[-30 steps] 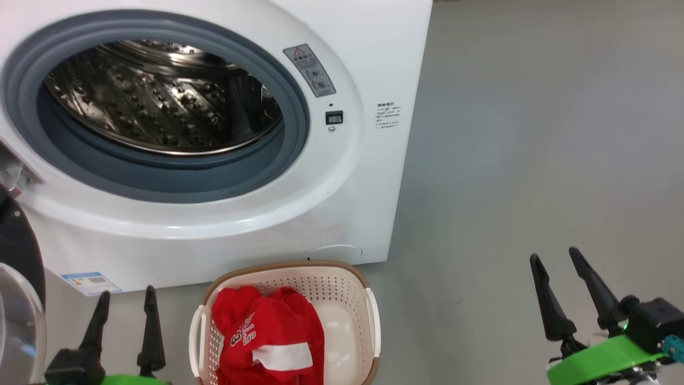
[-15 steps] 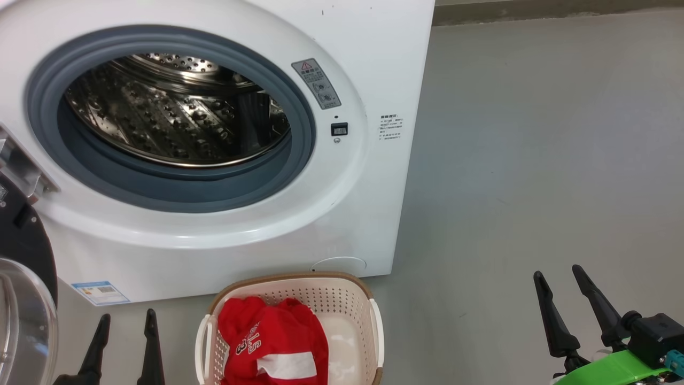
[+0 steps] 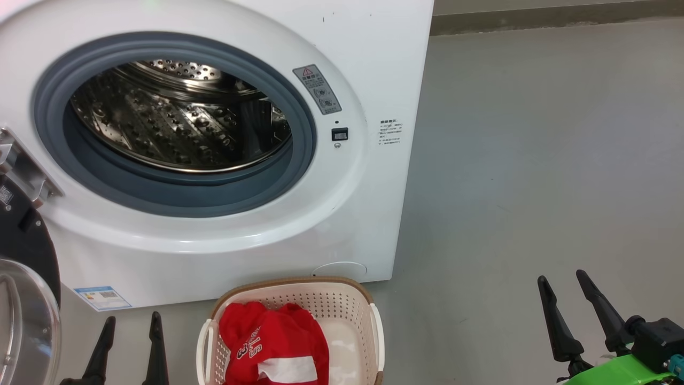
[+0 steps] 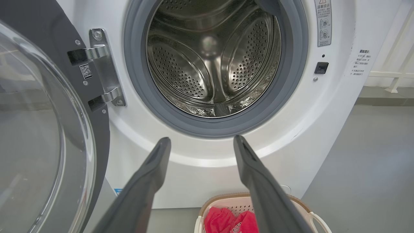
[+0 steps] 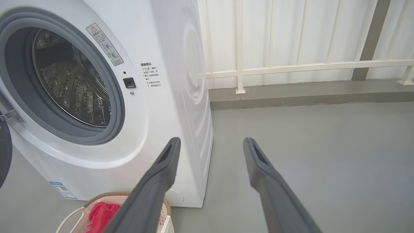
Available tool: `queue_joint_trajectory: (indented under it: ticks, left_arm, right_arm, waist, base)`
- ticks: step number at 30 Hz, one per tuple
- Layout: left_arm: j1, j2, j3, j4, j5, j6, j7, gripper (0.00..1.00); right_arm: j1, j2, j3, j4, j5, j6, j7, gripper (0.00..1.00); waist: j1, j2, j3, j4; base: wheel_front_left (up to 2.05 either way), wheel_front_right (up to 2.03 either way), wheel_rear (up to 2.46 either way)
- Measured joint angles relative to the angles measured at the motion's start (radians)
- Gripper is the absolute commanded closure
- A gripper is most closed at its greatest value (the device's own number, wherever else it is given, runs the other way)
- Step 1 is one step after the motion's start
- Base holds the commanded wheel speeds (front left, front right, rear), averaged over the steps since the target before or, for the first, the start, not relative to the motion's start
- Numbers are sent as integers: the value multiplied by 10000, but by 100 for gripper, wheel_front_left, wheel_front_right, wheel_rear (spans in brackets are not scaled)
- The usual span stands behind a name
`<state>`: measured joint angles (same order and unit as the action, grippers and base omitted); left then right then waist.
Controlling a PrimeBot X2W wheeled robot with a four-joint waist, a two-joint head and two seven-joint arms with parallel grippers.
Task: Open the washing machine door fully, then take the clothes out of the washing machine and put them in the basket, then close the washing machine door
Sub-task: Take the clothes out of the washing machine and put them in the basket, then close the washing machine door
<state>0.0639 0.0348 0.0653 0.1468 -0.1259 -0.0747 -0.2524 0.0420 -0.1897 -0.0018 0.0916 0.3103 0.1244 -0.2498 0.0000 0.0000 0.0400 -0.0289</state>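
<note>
L fingers [image 3: 156,347] spread, clothes [image 3: 275,342] in basket [image 3: 331,302] just beside them

We log that left gripper [image 3: 133,317] and right gripper [image 3: 561,276] have long, tapered black fingers [image 3: 558,326]. Right wrist: bright green bracket [image 3: 614,371], black block [image 3: 654,342], teal connector [image 3: 677,362].

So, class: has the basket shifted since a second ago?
No. The basket still sits in front of the round cap low on the washing machine; the whole head view slid down, so the camera moved.
</note>
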Motion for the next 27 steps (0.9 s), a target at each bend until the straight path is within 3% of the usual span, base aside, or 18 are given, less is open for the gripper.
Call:
queue_joint_trajectory:
  ticks: [27]
  left_arm:
    - [133, 2, -82, -54, -4, 13, 0, 0]
  right_arm:
    - [0, -6, -44, -15, 0, 0, 0, 0]
  waist:
    - [0, 0, -21, 21]
  base:
    - [-16, 16, 0]
